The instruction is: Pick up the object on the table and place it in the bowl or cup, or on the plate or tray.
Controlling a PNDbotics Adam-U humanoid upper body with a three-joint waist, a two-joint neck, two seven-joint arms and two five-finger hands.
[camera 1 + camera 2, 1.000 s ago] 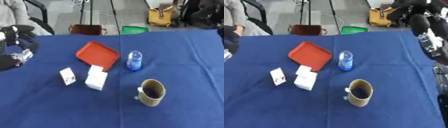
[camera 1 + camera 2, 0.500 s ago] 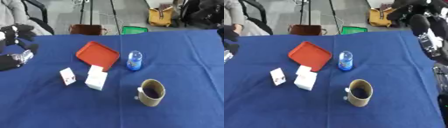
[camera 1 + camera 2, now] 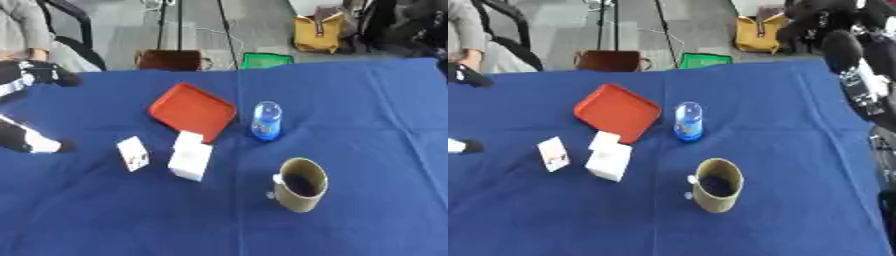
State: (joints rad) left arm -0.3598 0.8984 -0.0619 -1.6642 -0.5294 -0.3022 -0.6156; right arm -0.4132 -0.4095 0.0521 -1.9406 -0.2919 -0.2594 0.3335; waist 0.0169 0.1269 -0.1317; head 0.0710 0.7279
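On the blue tablecloth (image 3: 367,125) lie a red tray (image 3: 191,106), an upright blue bottle (image 3: 266,121), a white box (image 3: 190,156) and a small white card box with red marks (image 3: 133,153). A tan cup (image 3: 300,185) with a dark inside stands nearest me, right of the white box. My left hand (image 3: 24,140) shows at the left edge, well clear of the card box and holding nothing. Along the right edge my right arm (image 3: 856,67) comes down from the upper corner; its hand (image 3: 883,146) is only a dark shape at the edge.
Beyond the table's far edge the floor holds a brown bag (image 3: 171,60), a green box (image 3: 266,60) and a yellow bag (image 3: 317,34). A person sits at the far left corner by a black chair (image 3: 74,20).
My left hand has turned and opened wider at the left edge. The things on the cloth and the right arm have not moved.
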